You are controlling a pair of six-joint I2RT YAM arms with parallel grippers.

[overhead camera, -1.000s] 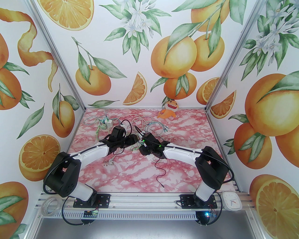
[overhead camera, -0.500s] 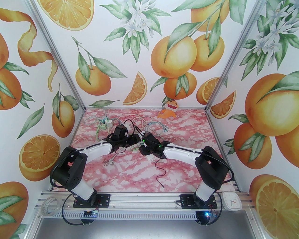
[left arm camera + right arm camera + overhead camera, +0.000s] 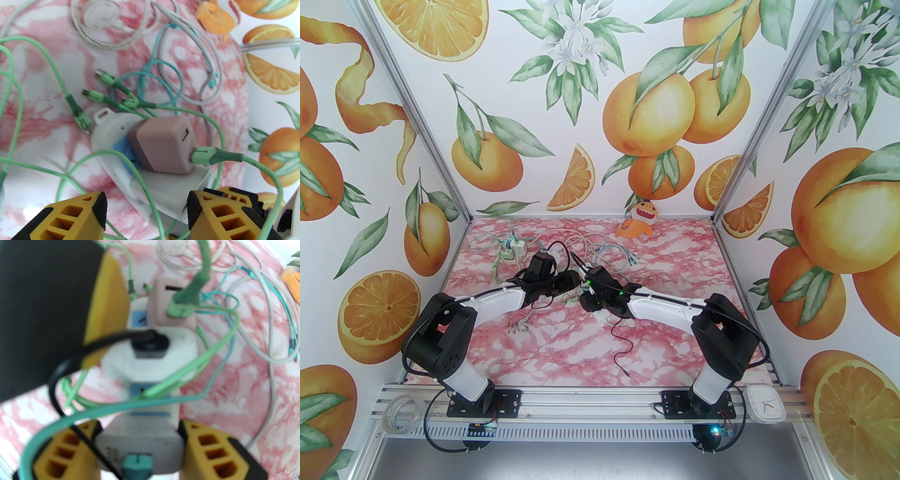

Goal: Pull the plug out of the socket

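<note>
Pink-marbled table [image 3: 684,262] carries a tangle of cables, under walls papered with oranges. The right gripper [image 3: 138,429] is clamped on the grey-white charger plug at the near end of the white socket [image 3: 138,446], one yellow finger pressed to each flank. The left gripper [image 3: 146,208] has its jaws apart with nothing gripped between them. In its wrist view the white plug [image 3: 173,187] lies just past the tips at 1 o'clock and the pink plug [image 3: 164,145] sits beyond it at 12. Both plugs are seated in the socket's blue face. A green cable [image 3: 215,155] leaves the pink plug toward 3 o'clock.

As I judge it, a plug is gripped but not yet pulled off. What is left is drawing it straight off.
</note>
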